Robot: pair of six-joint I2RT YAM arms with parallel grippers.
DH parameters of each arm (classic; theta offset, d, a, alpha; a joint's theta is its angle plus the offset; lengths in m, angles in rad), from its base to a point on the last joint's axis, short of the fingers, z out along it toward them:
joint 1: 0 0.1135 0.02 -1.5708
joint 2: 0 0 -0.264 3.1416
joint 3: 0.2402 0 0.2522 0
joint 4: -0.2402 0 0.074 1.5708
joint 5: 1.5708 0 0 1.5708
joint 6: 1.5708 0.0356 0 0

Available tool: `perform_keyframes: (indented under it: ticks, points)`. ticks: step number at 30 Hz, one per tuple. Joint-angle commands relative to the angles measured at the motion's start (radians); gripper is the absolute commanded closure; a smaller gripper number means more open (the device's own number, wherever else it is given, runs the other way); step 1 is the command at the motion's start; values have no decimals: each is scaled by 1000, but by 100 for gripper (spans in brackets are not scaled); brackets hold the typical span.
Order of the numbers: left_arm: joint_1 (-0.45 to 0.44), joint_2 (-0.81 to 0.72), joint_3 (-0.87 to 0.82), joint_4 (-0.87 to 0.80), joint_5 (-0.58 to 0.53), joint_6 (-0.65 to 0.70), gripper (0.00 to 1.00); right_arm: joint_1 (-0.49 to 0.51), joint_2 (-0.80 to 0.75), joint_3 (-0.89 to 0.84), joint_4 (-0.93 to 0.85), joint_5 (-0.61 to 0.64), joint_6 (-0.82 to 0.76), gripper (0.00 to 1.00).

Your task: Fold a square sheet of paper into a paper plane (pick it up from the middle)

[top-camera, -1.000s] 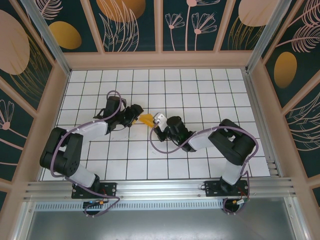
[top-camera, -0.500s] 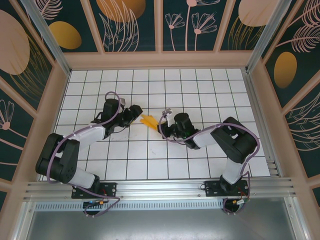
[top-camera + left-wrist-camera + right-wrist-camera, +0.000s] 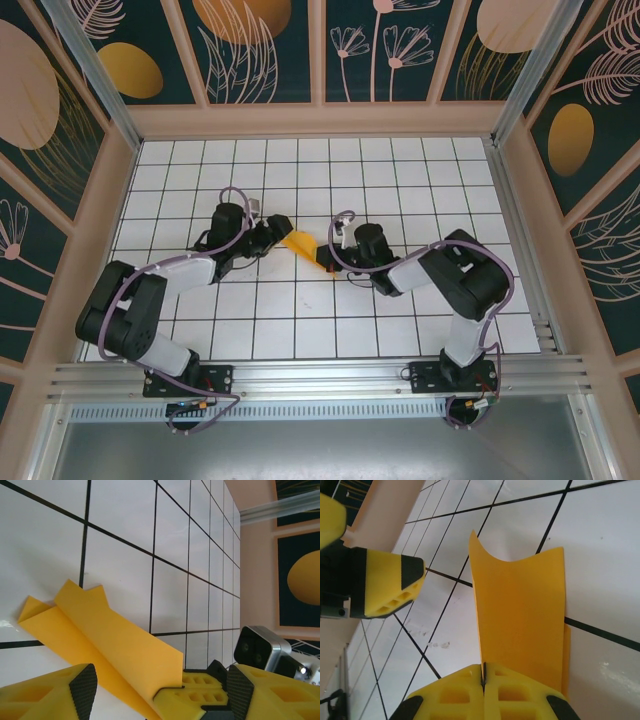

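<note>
Orange-yellow creased paper sheet [image 3: 520, 610] sits pinched edge-on in our right gripper [image 3: 483, 672]; our left gripper [image 3: 277, 233] has spread wider, so we judge the handover complete.

Thin, creased orange-yellow paper sheet [image 3: 300, 246] [image 3: 115, 640] [image 3: 520, 615], folded lengthwise into a narrow layered strip. Set on edge over the middle of the white gridded table [image 3: 400, 180], free end notched into two corners, other end pinched between closed jaws of the right gripper [image 3: 483, 672].
</note>
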Motion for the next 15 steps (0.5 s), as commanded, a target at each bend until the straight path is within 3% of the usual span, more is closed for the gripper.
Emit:
perform_keyframes:
  ticks: [1, 15]
  points:
    - [-18, 32, -13, 81, 42, 6, 29, -15, 22, -5, 75, -68, 94, 100]
    - [-49, 103, -8, 188, 83, -40, 35, -52, 68, -10, 106, -118, 233, 100]
